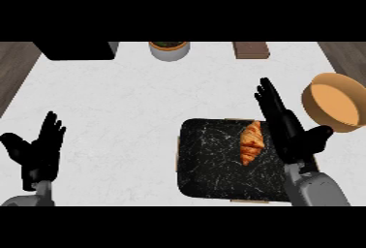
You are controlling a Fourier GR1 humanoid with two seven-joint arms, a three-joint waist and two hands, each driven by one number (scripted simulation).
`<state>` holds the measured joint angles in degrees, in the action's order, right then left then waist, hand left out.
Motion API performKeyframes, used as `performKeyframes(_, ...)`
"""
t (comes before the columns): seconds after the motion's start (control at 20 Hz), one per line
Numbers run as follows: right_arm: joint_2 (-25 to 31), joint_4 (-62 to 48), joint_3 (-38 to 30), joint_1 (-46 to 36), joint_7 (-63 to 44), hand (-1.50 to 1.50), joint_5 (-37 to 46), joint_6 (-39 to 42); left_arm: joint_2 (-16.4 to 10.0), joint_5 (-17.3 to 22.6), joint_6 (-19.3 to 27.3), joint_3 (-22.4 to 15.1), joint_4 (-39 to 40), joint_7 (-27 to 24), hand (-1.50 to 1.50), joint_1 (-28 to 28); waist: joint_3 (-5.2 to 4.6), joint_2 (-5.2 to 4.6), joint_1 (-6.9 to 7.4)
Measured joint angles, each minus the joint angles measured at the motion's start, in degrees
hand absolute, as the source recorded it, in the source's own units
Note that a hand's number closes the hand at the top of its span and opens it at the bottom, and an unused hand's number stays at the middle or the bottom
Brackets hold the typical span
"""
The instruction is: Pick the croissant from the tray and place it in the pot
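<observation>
Right hand (293,135), fingers straight and together, just right of the croissant (250,143) on the dark tray (214,164) — tan pot (332,104) far right, left hand (36,155) spread open near left.

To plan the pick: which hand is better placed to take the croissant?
The right hand: it is open beside the croissant on the tray, near the pot. The left hand rests far left.

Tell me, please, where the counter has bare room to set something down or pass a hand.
The widest bare counter lies between the left hand and the tray. Another free band runs from the tray to the back row: black box, planter, brown block. The right is crowded: the right hand over the tray's edge by the croissant, the pot beside.
</observation>
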<state>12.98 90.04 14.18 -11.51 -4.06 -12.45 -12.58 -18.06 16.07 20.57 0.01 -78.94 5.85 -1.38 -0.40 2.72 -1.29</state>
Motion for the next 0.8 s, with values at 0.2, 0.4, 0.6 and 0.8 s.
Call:
performKeyframes(0.2, 6.81, -0.70, -3.09, -5.42, -3.14, 1.50, -3.86, 9.11, -0.73, -0.39, -1.80, -0.37, -3.74, -2.26, 0.00, -3.73, 0.26, -1.70, 1.14)
performKeyframes(0.4, 18.66, -2.29, -2.50, -10.97, -5.32, -1.50, 0.45, 18.40, -1.22, -0.80, -3.93, -1.64, -7.15, -4.44, 0.00, -8.48, -0.14, -2.24, 1.63)
performKeyframes(0.6, 29.00, -7.59, -2.95, -11.95, 1.63, -1.50, 7.52, 24.88, -1.01, -0.25, -6.39, -2.56, -8.64, -6.06, 0.00, -10.30, 0.25, -2.94, 1.89)
performKeyframes(0.8, 34.41, -12.90, -2.99, -13.11, 14.19, -1.50, 11.74, 31.62, -0.62, -0.20, -7.23, -2.67, -8.73, -6.55, 0.00, -12.03, 0.42, -3.10, 2.07)
